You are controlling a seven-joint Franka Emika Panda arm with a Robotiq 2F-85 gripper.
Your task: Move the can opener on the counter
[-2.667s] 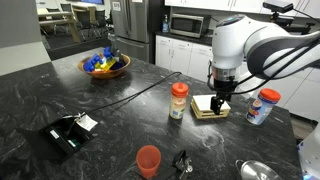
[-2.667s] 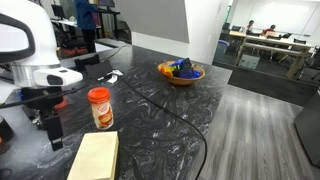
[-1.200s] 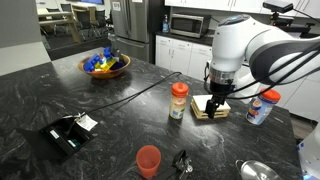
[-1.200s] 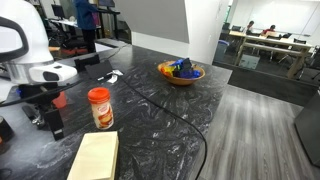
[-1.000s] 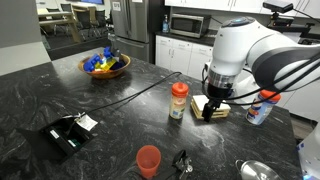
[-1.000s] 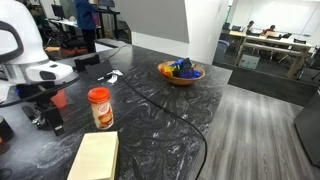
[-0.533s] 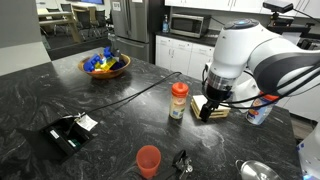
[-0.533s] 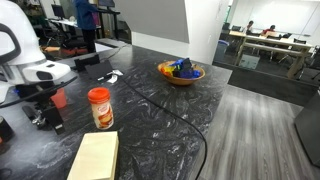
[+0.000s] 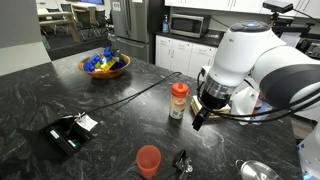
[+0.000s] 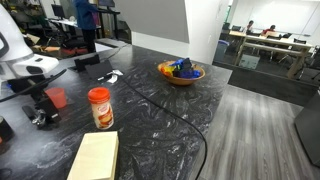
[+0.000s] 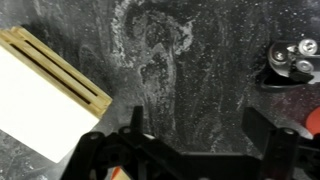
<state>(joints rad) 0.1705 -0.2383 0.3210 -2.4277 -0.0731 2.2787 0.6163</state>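
The can opener (image 9: 182, 162), with dark handles, some red and a silvery head, lies on the black marbled counter (image 9: 110, 110) near its front edge, beside an orange cup (image 9: 148, 160). In the wrist view the can opener (image 11: 290, 62) is at the top right. My gripper (image 9: 198, 120) hangs tilted over the counter, between a spice jar (image 9: 178, 100) and the can opener, apart from both. In the wrist view my gripper (image 11: 198, 130) is open and empty, with bare counter between its fingers.
A wooden block (image 11: 45, 90) lies to one side of the gripper and also shows in an exterior view (image 10: 93, 157). A flat black device with a white tag (image 9: 68, 132), a bowl of colourful items (image 9: 105, 65) and a black cable (image 9: 140, 92) are on the counter.
My arm has swung away from over the wooden block towards the front of the counter, nearer the can opener. The gripper stays open. The objects have not moved.
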